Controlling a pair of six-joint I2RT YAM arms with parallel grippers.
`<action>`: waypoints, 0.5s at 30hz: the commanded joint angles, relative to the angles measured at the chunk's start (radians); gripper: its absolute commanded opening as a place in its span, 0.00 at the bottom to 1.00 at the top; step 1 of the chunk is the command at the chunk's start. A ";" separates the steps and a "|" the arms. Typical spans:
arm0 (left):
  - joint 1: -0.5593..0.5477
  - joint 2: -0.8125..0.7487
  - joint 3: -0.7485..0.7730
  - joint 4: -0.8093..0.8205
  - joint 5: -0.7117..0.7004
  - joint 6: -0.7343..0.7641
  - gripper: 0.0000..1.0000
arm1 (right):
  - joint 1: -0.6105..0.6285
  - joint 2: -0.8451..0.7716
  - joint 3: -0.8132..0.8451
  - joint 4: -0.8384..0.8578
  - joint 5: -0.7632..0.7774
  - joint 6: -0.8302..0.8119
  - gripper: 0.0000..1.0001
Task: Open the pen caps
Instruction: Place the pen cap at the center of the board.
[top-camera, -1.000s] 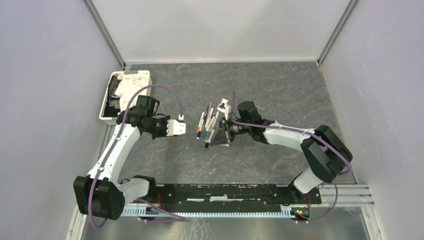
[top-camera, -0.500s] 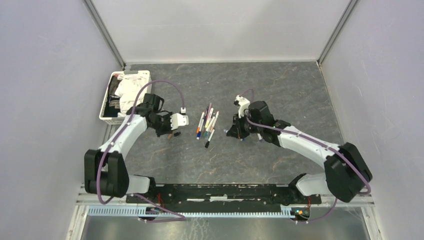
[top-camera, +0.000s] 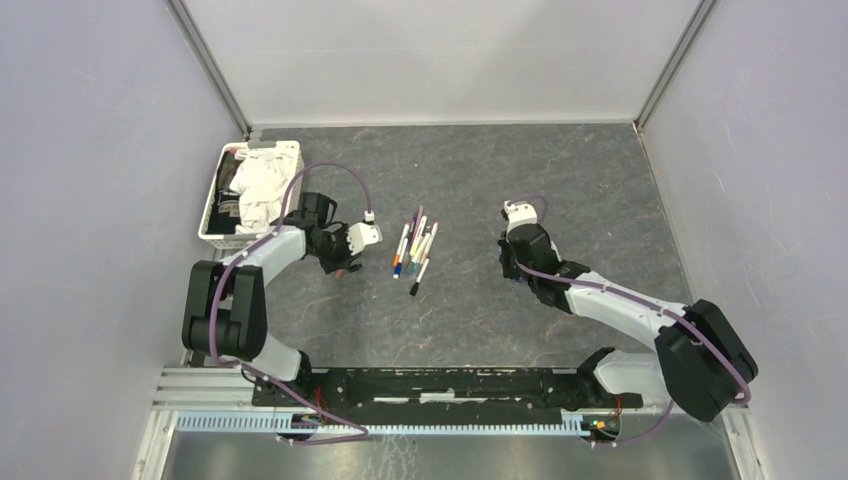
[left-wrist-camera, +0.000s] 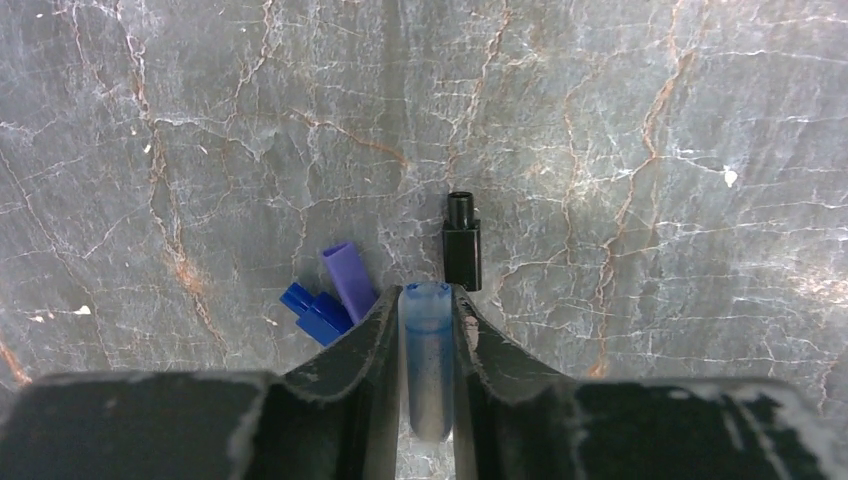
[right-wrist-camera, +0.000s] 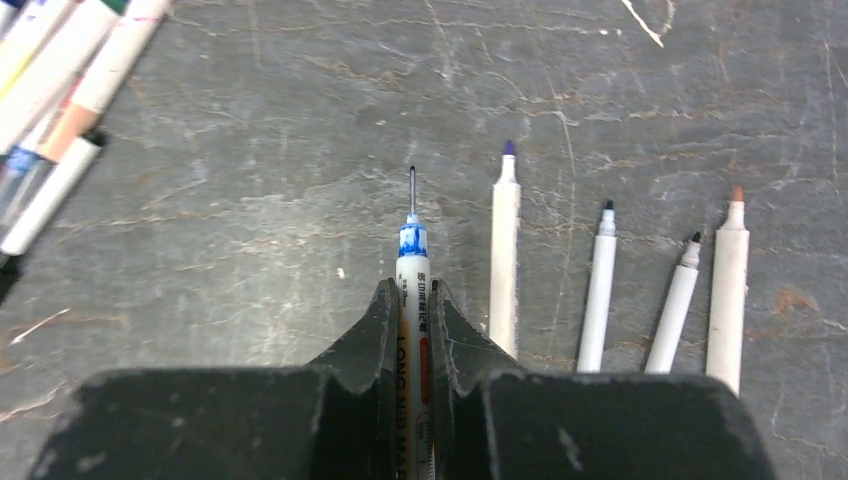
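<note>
Blue cap (left-wrist-camera: 427, 360) sits clamped in our left gripper (left-wrist-camera: 427, 297), just beside the loose caps (left-wrist-camera: 350, 282); our right gripper (right-wrist-camera: 412, 292) grips the bared pen (right-wrist-camera: 411, 255). Released carelessly, the cap may bounce and roll away.

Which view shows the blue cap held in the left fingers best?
Left wrist: the blue cap sits close up between the fingers. From the top, the left arm covers it; the right wrist view misses it.
</note>
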 joint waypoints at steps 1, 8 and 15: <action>0.004 0.004 -0.003 0.048 -0.010 -0.045 0.31 | 0.000 0.046 -0.011 0.097 0.128 0.011 0.00; 0.004 -0.057 0.047 -0.055 0.029 -0.061 0.49 | -0.005 0.104 -0.005 0.130 0.153 0.007 0.00; 0.015 -0.074 0.202 -0.222 0.095 -0.128 0.75 | -0.071 0.053 0.002 0.116 0.158 -0.010 0.00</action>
